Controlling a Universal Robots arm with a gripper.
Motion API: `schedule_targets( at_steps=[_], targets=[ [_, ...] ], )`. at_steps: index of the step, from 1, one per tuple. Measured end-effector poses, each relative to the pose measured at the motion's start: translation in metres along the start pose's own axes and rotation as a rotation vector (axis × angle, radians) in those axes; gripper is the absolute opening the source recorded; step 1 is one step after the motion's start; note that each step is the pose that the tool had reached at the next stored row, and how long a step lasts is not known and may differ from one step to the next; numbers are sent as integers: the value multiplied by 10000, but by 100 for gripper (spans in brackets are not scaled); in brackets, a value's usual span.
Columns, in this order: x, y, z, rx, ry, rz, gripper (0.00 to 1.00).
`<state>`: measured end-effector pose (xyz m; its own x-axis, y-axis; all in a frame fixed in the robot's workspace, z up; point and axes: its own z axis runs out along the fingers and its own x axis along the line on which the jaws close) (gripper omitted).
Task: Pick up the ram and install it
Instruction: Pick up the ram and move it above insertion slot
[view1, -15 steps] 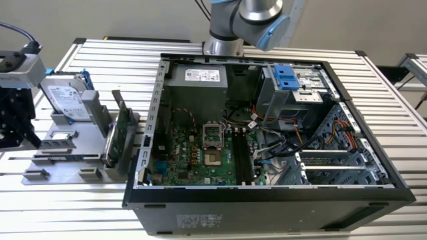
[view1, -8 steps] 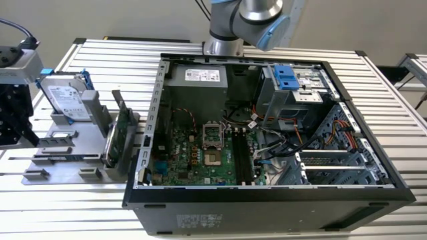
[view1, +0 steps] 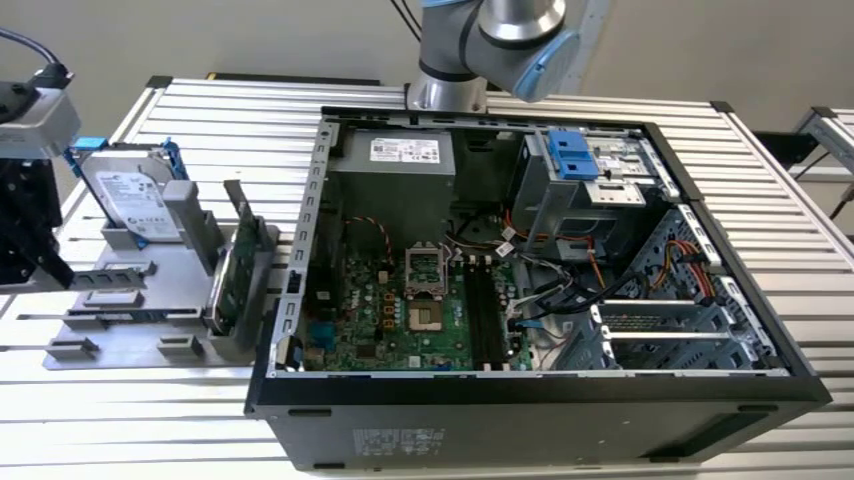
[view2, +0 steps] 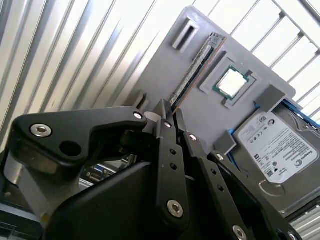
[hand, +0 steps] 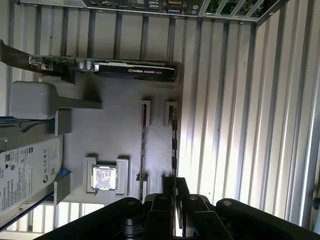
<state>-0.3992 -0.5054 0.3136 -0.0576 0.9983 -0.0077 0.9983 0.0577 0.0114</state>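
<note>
Hand (hand: 174, 179) tight on the ram (hand: 173, 145), edge-up over the grey tray (hand: 120, 125)

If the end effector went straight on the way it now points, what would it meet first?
Most likely the grey tray or the table under it: in both wrist views the ram is already held between the fingers.

the ram (view2: 193, 70), a thin dark stick, is held on edge above a grey holder's (view2: 207, 122) slots.
</note>
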Motion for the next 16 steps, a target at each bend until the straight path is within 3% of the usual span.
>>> schedule_targets(
  at_steps=[16],
  targets=[
    [-1,0,-140,-1,0,52,0]
  ],
)
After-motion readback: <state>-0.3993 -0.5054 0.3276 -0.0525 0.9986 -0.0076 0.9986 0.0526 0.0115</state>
